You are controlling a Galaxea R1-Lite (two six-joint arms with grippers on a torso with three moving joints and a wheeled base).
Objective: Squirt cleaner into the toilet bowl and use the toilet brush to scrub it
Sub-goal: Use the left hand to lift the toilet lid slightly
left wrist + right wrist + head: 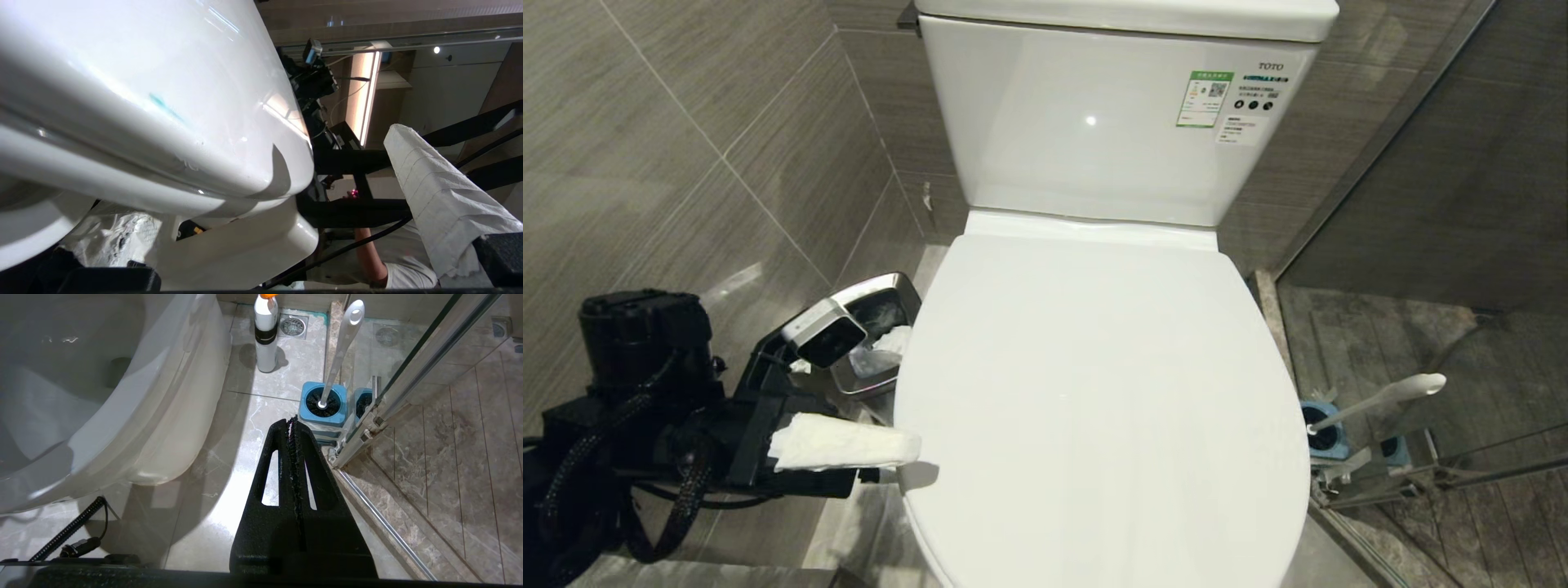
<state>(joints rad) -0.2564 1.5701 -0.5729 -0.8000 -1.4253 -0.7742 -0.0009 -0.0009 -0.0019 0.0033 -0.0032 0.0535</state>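
Reaching in beside the partly raised lid of the toilet bowl (pixel 1094 392), the left gripper (pixel 882 457) has its jaws spread wide, one finger wrapped in white tissue (pixel 841 445) whose tip touches the lid's edge; nothing is held. Just behind it stands a chrome waste bin (pixel 874 327). A faint turquoise smear of cleaner (pixel 163 106) marks the porcelain. The toilet brush (pixel 341 347) stands in its blue holder (pixel 322 408) (by the glass shower door), near the right gripper (pixel 292 424), jaws pressed together, empty. A cleaner bottle (pixel 265 335) stands on the floor.

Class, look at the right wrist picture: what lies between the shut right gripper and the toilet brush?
Only bare floor tile separates the right gripper from the toilet brush, shown in the right wrist view.
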